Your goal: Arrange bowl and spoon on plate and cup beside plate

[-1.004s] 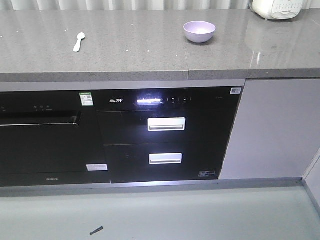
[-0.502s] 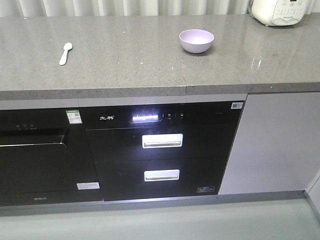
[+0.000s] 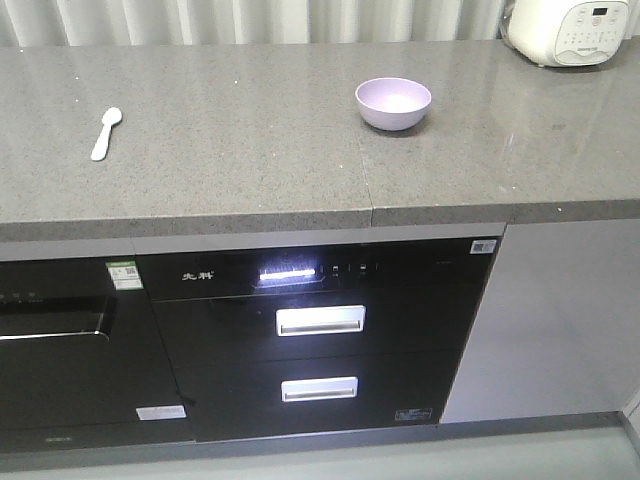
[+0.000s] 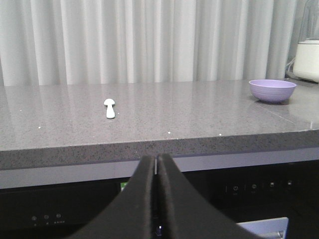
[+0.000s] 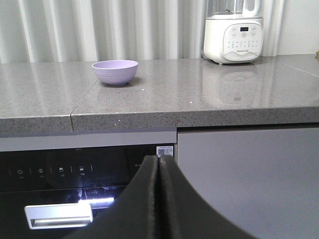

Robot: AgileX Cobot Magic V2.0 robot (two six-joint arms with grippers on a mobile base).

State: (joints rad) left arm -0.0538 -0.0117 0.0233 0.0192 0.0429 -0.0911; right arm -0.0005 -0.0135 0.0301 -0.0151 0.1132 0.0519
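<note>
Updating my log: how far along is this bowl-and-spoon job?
Nothing looks done: the bowl and spoon lie far apart on the counter, no plate or cup in view. The left pincer and right pincer are shut, empty. All placing remains.

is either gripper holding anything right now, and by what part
Nothing is held. The left gripper and right gripper are both shut and empty, short of the counter. The spoon and bowl lie apart on it, untouched.

Grey speckled countertop [image 3: 250,150] before pale pleated curtains [image 4: 149,40]. A white appliance [image 5: 238,37] (button panel facing out) stands at its right end. Below: black built-in unit [image 3: 230,350] with lit display [image 3: 288,272], grey cabinet door [image 3: 560,310] beside it.
</note>
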